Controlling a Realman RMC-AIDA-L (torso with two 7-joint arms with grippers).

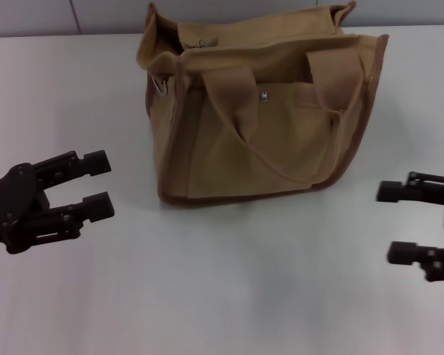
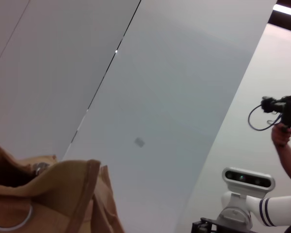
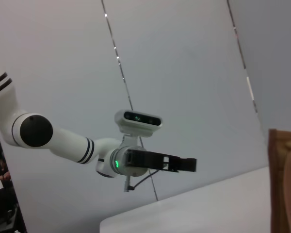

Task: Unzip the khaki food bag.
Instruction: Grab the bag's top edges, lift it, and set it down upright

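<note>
Here, I see both jaws spread and empty: the khaki food bag [image 1: 259, 111] stands ahead between left gripper [image 1: 96, 185] and right gripper [image 1: 396, 222], zipper apparently running crosswise, left slightly nearer.

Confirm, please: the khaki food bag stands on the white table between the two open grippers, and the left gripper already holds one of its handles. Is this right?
Not quite. In the head view the left gripper holds nothing; it is open and apart from the khaki food bag. The rest is right: the bag stands on the white table between it and the open right gripper.
</note>
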